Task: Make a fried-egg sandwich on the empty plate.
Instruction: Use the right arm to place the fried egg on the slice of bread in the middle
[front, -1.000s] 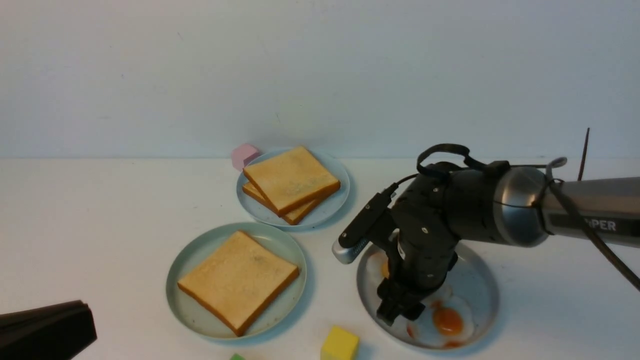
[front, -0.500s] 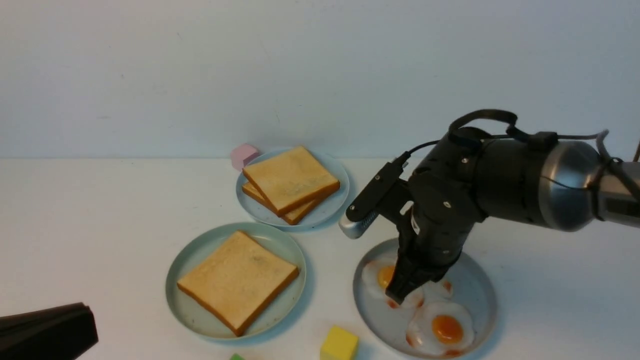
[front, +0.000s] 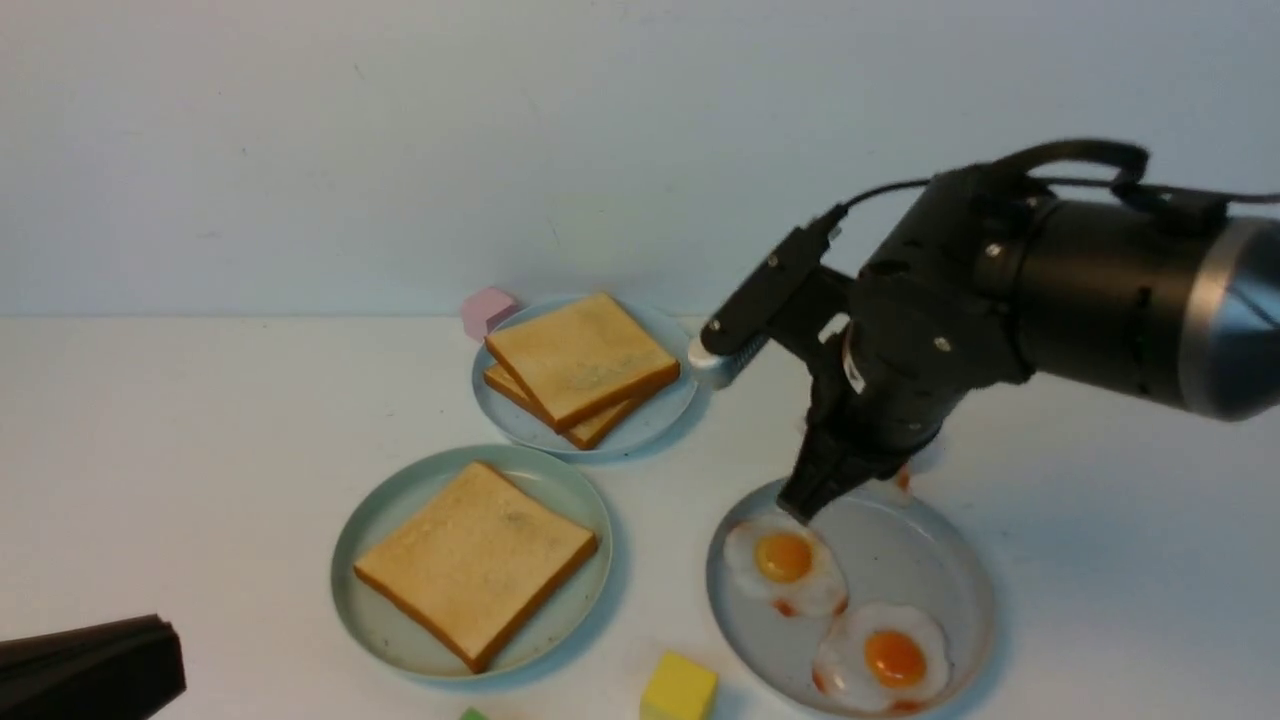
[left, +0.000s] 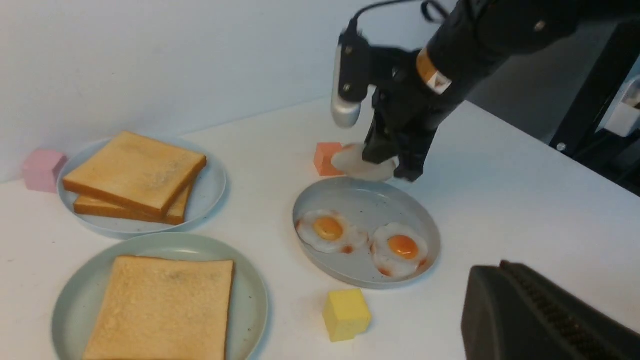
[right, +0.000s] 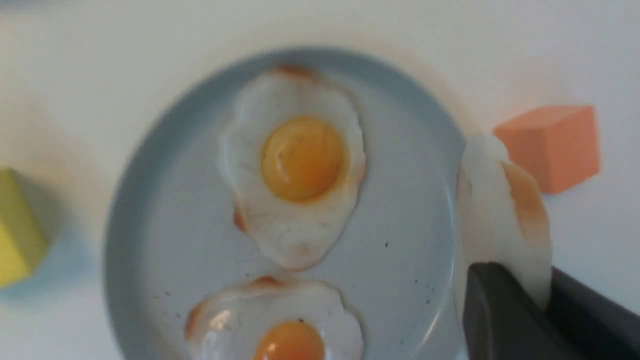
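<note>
The mint-green plate (front: 375, 625) holds one toast slice (front: 475, 560); no stacked sandwich is in view. Two more toast slices (front: 580, 360) lie stacked on the pale blue plate (front: 665, 400). The grey plate (front: 930, 560) holds two fried eggs (front: 785, 570) (front: 880, 655). My right gripper (front: 812, 498) is shut on the rim of a third fried egg (right: 495, 215) and holds it above the grey plate's far edge; the egg also shows in the left wrist view (left: 357, 165). My left gripper (front: 90, 665) is shut and empty, raised at the near left.
A yellow cube (front: 680, 688) sits in front of the grey plate, and a green piece (front: 472, 714) at the front edge. A pink cube (front: 488, 310) stands behind the blue plate. An orange cube (left: 327, 158) stands behind the grey plate. A wall closes the far side.
My right gripper has risen nearly straight up from the grey plate with an egg in it, uncovering the two eggs left on the plate. The left gripper has not moved.
</note>
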